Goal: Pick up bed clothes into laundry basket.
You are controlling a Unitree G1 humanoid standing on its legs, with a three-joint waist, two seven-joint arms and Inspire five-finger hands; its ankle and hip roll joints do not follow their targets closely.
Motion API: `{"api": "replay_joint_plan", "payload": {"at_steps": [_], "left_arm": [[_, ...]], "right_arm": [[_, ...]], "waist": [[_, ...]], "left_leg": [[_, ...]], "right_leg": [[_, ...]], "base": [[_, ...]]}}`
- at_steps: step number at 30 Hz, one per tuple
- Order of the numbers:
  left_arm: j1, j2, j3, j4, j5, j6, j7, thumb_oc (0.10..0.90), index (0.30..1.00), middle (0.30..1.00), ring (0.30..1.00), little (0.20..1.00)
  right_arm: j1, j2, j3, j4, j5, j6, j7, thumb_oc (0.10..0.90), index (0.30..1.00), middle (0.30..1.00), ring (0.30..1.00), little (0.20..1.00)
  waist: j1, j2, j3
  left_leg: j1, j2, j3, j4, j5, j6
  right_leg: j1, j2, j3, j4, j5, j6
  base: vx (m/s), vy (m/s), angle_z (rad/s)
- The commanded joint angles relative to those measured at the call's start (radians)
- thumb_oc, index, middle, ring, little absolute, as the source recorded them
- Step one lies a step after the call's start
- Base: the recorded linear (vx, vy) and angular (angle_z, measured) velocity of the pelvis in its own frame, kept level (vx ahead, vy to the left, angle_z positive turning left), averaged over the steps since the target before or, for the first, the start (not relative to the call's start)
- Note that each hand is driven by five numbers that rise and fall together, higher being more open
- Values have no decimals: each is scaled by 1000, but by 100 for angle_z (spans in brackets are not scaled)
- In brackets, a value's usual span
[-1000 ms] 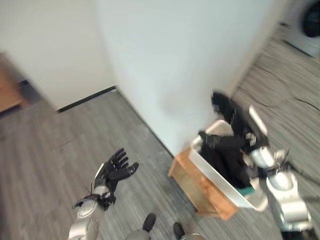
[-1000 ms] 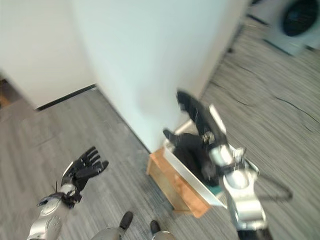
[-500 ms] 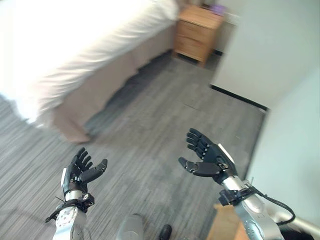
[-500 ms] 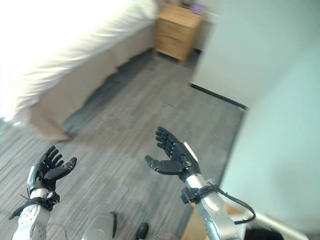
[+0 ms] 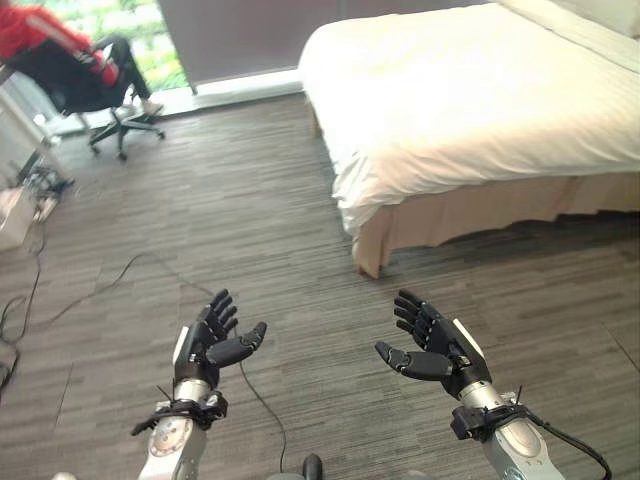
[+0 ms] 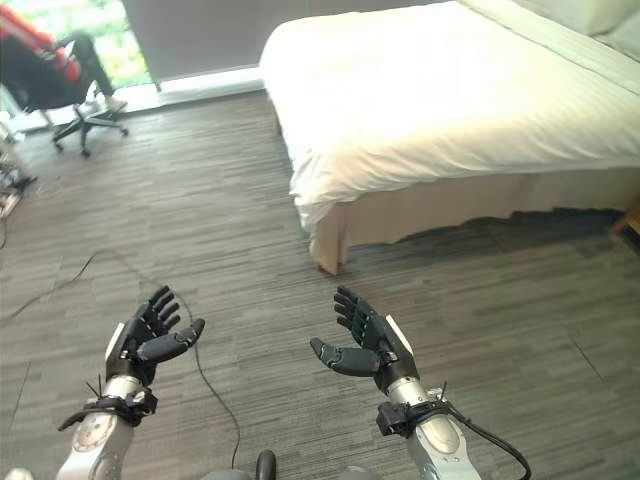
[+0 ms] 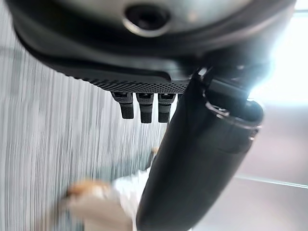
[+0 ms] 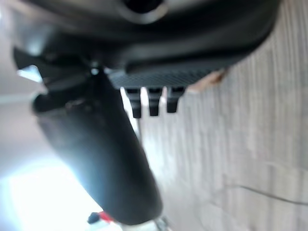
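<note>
Two spread, empty hands — left hand (image 5: 212,340), right hand (image 5: 432,350) — before white-sheeted bed (image 5: 480,110).

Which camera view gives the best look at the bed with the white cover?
The left eye view shows the bed best: its corner, white cover and beige skirt lie ahead of the open left hand and open right hand. The right eye view shows nearly the same. The wrist views give only blurred pale patches past the hands.
</note>
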Motion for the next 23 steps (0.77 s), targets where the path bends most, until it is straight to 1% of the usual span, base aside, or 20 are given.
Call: {"api": "replay_joint_plan", "payload": {"at_steps": [1, 2, 3, 4, 5, 6, 7, 8, 10, 11, 12, 15, 17, 20, 21, 23], "left_arm": [[-23, 26, 41, -112, 68, -92, 2, 800, 900, 900, 900, 900], [-23, 20, 45, -111, 83, -97, 10, 800, 900, 900, 900, 900], [-24, 9, 46, -100, 98, -93, 30, 800, 900, 900, 900, 900], [-24, 2, 50, -102, 106, -98, 42, 800, 900, 900, 900, 900], [-19, -8, 58, -109, 105, -103, 52, 800, 900, 900, 900, 900], [-14, -16, 59, -110, 98, -102, 52, 800, 900, 900, 900, 900], [-14, -16, 59, -110, 98, -102, 52, 800, 900, 900, 900, 900], [-8, -23, 51, -101, 83, -96, 42, 800, 900, 900, 900, 900], [9, -28, 30, -87, 78, -83, 16, 800, 900, 900, 900, 900], [14, -21, 16, -83, 110, -72, 8, 800, 900, 900, 900, 900], [13, -19, 17, -88, 111, -72, 8, 800, 900, 900, 900, 900], [12, -21, 17, -88, 102, -72, 6, 800, 900, 900, 900, 900], [18, -20, 13, -83, 116, -70, 4, 800, 900, 900, 900, 900], [30, -23, 6, -63, 112, -68, 4, 800, 900, 900, 900, 900], [36, -20, 1, -47, 120, -63, 4, 800, 900, 900, 900, 900], [36, -20, -3, -39, 122, -62, 2, 800, 900, 900, 900, 900]], "right_arm": [[-36, -17, -60, -58, 35, -68, 26, 800, 900, 900, 900, 900], [-51, -17, -50, -43, 24, -61, 27, 800, 900, 900, 900, 900], [-62, -21, -33, -33, 17, -58, 25, 800, 900, 900, 900, 900], [-84, -20, -20, -21, 15, -60, 15, 800, 900, 900, 900, 900], [-96, -19, -14, -26, 23, -61, 15, 800, 900, 900, 900, 900], [-98, -20, -13, -32, 35, -62, 17, 800, 900, 900, 900, 900], [-98, -20, -13, -32, 35, -62, 17, 800, 900, 900, 900, 900], [-99, -30, -23, -49, 36, -62, 20, 800, 900, 900, 900, 900], [-87, -35, -39, -65, 30, -62, 20, 800, 900, 900, 900, 900], [-81, -31, -44, -48, 22, -60, 10, 800, 900, 900, 900, 900], [-78, -26, -46, -47, 26, -58, 7, 800, 900, 900, 900, 900], [-65, -25, -52, -51, 28, -55, 15, 800, 900, 900, 900, 900], [-45, -25, -64, -42, 20, -52, 16, 800, 900, 900, 900, 900], [-37, -6, -55, -1, 47, -48, 13, 800, 900, 900, 900, 900], [-34, -3, -48, 14, 48, -45, 10, 800, 900, 900, 900, 900], [-35, -1, -44, 26, 43, -42, 8, 800, 900, 900, 900, 900]], "waist": [[17, -19, -55], [24, -30, -57], [33, -32, -70], [45, -37, -82], [57, -40, -91], [65, -45, -96], [65, -44, -96], [69, -53, -102], [72, -60, -116], [71, -63, -128], [70, -67, -128], [67, -68, -134], [67, -72, -140], [66, -71, -146], [65, -68, -148], [64, -68, -147]], "left_leg": [[-7, -22, -47, 34, -91, 13], [-4, -26, -35, 29, -92, 11], [1, -19, -36, 25, -91, 7], [2, -16, -30, 15, -88, 4], [3, -11, -28, 11, -85, 1], [6, -8, -26, 7, -84, -2], [7, -8, -26, 7, -84, -2], [8, -7, -31, 2, -83, -2], [21, -1, -36, -16, -82, -3], [35, 5, -42, -33, -77, -5], [34, 5, -47, -37, -65, -7], [48, 8, -49, -47, -73, -8], [48, 10, -46, -52, -63, -10], [53, 13, -46, -67, -54, -11], [61, 15, -45, -75, -58, -11], [54, 13, -45, -75, -47, -12]], "right_leg": [[90, 28, -64, -392, 192, -55], [97, 8, -94, -419, 225, -49], [129, 10, -102, -473, 211, -50], [150, 11, -104, -515, 229, -48], [163, 10, -111, -542, 235, -44], [180, 9, -112, -575, 240, -44], [181, 10, -112, -576, 240, -44], [197, 18, -99, -606, 246, -48], [228, 24, -96, -644, 244, -55], [244, 30, -99, -655, 240, -60], [240, 30, -100, -653, 247, -63], [247, 35, -98, -658, 240, -65], [247, 35, -100, -665, 248, -67], [248, 34, -107, -666, 248, -66], [253, 35, -110, -666, 240, -66], [245, 34, -110, -660, 247, -66]], "base": [[89, -65, 65], [89, -82, 37], [109, -105, 25], [112, -105, 13], [113, -91, -15], [67, -58, -19], [67, -60, -22], [76, -64, -12], [118, -82, -7], [63, -68, -7], [36, -57, -7], [23, -16, -2], [-26, -35, -6], [-5, -15, -4], [0, 0, 0], [-31, 3, 1]]}}
